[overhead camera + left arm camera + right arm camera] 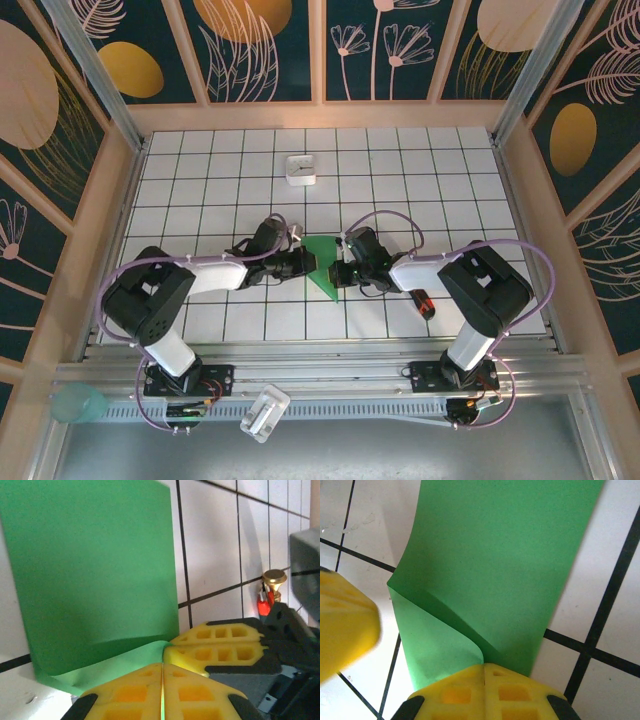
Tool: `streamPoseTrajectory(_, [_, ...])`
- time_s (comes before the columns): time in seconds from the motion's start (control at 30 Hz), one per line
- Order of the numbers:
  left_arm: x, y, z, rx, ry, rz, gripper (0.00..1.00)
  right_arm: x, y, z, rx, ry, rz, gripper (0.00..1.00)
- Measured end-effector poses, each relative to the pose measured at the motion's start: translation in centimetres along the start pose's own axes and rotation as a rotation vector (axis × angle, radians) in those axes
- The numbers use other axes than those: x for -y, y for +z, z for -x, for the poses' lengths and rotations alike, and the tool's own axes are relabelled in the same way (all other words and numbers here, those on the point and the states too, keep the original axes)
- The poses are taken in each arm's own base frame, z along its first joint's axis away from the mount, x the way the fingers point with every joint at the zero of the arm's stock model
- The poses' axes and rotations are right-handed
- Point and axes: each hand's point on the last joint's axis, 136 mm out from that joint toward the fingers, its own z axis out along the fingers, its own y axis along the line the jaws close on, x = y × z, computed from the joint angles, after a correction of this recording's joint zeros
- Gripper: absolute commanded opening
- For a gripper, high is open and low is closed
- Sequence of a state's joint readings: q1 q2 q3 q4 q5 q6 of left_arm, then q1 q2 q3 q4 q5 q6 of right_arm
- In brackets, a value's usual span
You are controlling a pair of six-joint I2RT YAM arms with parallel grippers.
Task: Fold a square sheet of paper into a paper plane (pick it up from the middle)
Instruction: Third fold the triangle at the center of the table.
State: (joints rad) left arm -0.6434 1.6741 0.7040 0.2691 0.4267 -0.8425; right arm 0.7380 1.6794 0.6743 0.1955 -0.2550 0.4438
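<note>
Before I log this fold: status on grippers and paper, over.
Left gripper part open near green paper. Right gripper shut on it. Screwdriver lies apart, clear of it.

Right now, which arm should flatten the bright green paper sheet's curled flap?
Left, probably: left gripper hovers near the loose flap; right gripper clamps the bright green paper sheet at the curl, anchoring it.

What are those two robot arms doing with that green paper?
They are working on folding a thin bright green sheet of paper into a plane. The left claw is slightly open near it and the right claw is pinched shut on it, close together, above the middle of the white tiled table. The paper is bent and partly folded, not a plane yet.
</note>
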Motion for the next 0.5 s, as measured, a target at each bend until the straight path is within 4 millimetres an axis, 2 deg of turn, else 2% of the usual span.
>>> streamPoseTrajectory(0.27, [-1.1,1.5,-0.6,-0.048,-0.018,0.021,0.08,0.0,0.0,0.0,0.000,0.000,0.001,0.00])
streamPoseTrajectory(0.5, [-2.1,2.0,-1.0,-0.063,-0.020,0.050,0.06,0.0,0.0,0.0,0.000,-0.001,0.001,0.00])
